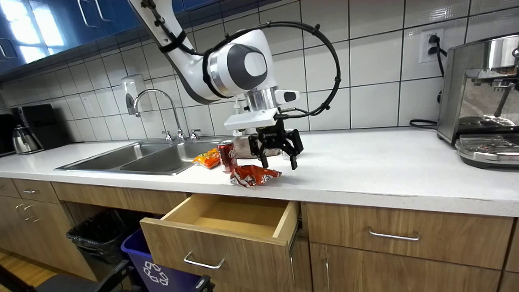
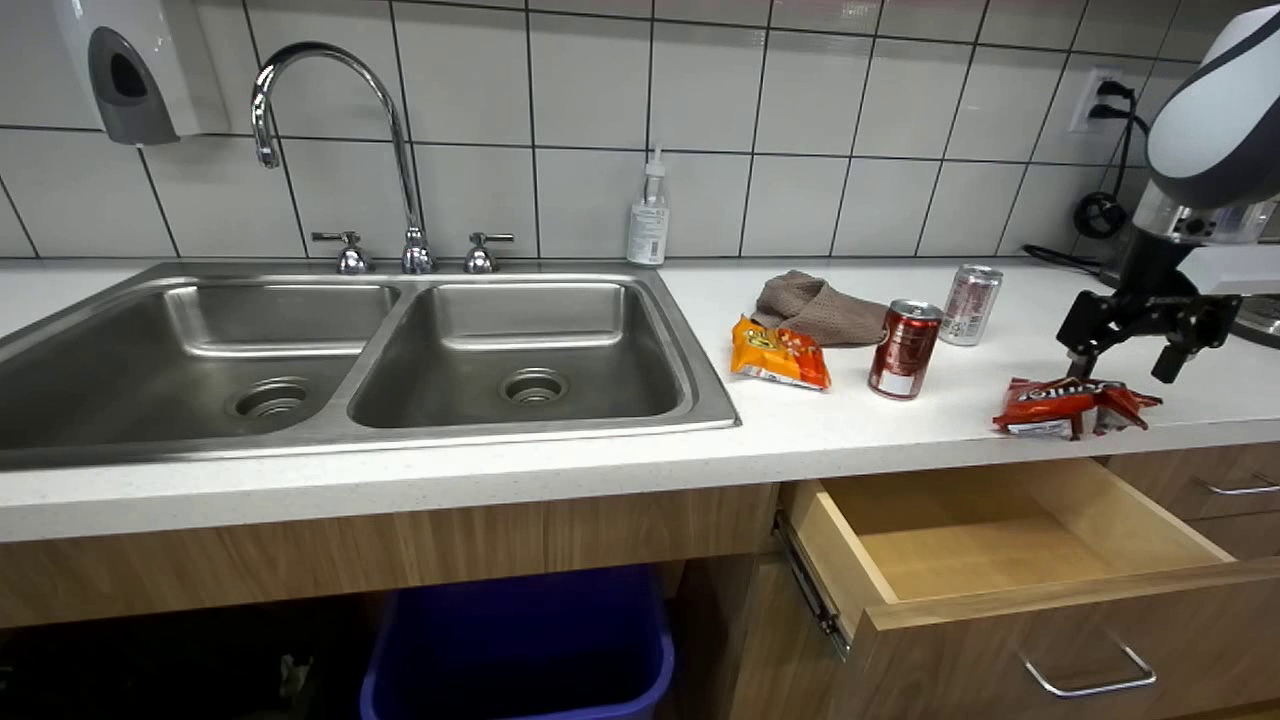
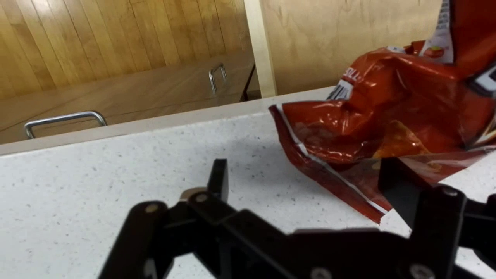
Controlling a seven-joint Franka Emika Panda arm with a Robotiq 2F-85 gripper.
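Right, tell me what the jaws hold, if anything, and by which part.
Nothing is held. The jaws stand wide open at the crumpled red snack bag; whether they touch it cannot be told.

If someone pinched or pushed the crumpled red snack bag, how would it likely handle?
The red snack bag would probably fold and give where pinched, since its thin film is deeply creased. It looks light for its size, crumpled rather than plump, though its contents are hard to judge. Its glossy surface may slide if pushed along the smooth-looking countertop.
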